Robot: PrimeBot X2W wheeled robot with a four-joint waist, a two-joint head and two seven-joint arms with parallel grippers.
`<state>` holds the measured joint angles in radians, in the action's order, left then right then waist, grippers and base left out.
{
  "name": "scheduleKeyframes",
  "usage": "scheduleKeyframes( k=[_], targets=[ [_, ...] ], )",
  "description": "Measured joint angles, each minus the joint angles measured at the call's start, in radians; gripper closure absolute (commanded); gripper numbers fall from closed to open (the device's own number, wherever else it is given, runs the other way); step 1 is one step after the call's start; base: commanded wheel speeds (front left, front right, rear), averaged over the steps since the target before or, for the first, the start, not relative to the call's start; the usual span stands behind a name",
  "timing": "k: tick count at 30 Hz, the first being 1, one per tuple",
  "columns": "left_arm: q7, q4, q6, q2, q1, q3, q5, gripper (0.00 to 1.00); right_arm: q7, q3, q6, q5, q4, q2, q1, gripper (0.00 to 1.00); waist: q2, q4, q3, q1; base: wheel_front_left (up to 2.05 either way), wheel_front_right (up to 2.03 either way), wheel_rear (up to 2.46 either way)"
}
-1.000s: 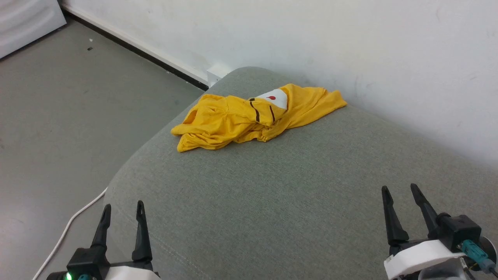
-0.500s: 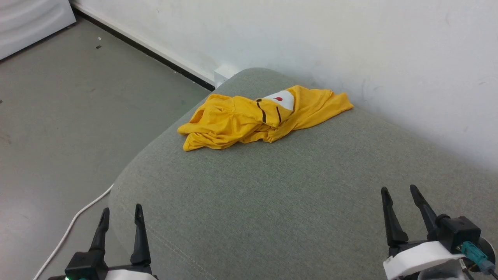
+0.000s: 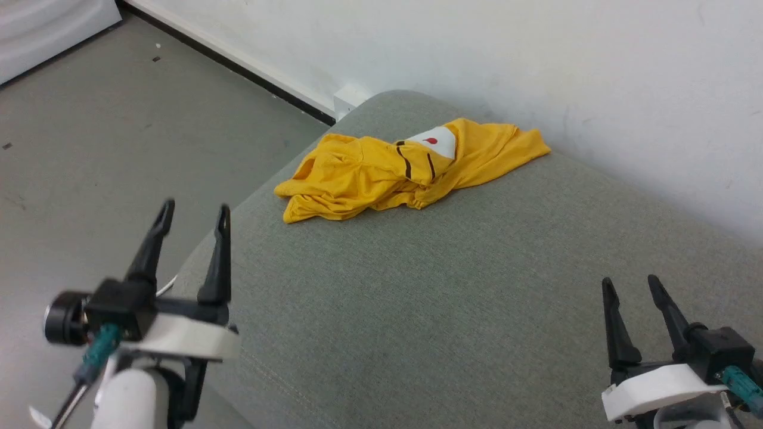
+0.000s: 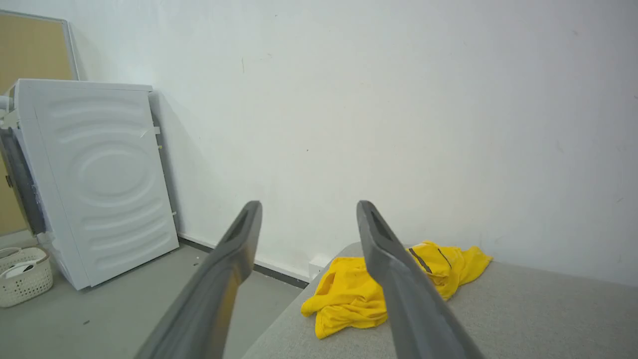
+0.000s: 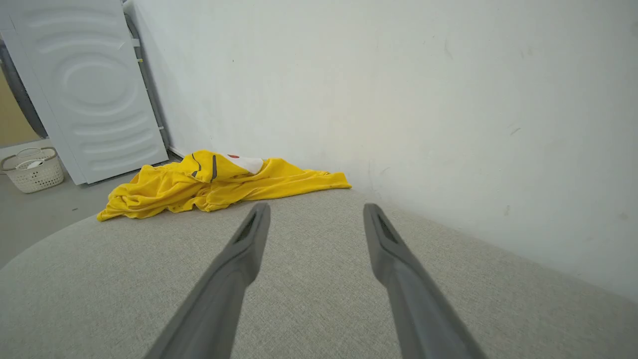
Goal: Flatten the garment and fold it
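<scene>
head view: the left pincer (image 3: 197, 205) has been lifted from the bottom edge within the last second, and its pale forearm is now shown. its fingers are spread wide with nothing between them. the right pincer (image 3: 629, 279) has been kept low at the near right, likewise released and empty. the whole picture has shifted a little, which is put down to the camera. the garment (image 3: 369, 179) is unchanged in its creases and is judged untouched. it is seen crumpled in a long heap at the far left corner of the grey-green cushion (image 3: 453, 286), close to the wall, with a white patch (image 3: 440, 140) turned up on its far side. a reach by the left arm is judged to have just begun; no flattening has been done yet.

left wrist view: the left pincer (image 4: 309, 204) is held high and open. the garment (image 4: 344, 294) is seen farther off and lower, partly hidden behind one finger, well apart. a white appliance (image 4: 99, 174) and a basket (image 4: 25, 269) are noted on the floor to the left.

right wrist view: the right pincer (image 5: 317, 206) is open and low over bare cushion. the garment (image 5: 189, 187) is found far and to the left, well apart.
</scene>
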<state>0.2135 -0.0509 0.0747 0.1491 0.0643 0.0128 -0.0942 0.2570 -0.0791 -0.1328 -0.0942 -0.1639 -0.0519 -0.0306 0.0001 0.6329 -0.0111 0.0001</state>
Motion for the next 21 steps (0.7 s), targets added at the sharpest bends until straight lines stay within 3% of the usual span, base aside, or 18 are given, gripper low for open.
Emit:
scheduleKeyframes(
  k=[8,16,21],
  targets=[
    [-0.179,0.016,0.042,0.105,0.336,-0.055,-0.067,0.00,0.000,-0.024,0.000,0.078,0.047,0.000,0.052,0.00,-0.0001,-0.023,0.082,0.0000,0.00,0.00,0.00],
    [-0.281,0.194,0.049,0.179,0.604,-0.087,-0.219,0.00,-0.071,-0.006,0.000,0.163,0.185,0.000,0.146,0.00,-0.0001,-0.064,0.215,0.0003,0.00,0.00,0.00],
    [-0.333,0.313,0.049,0.265,0.729,-0.128,-0.294,0.00,-0.124,0.008,0.000,0.190,0.282,0.002,0.200,0.00,-0.0001,-0.101,0.309,0.0003,0.00,0.00,0.00]
  ],
)
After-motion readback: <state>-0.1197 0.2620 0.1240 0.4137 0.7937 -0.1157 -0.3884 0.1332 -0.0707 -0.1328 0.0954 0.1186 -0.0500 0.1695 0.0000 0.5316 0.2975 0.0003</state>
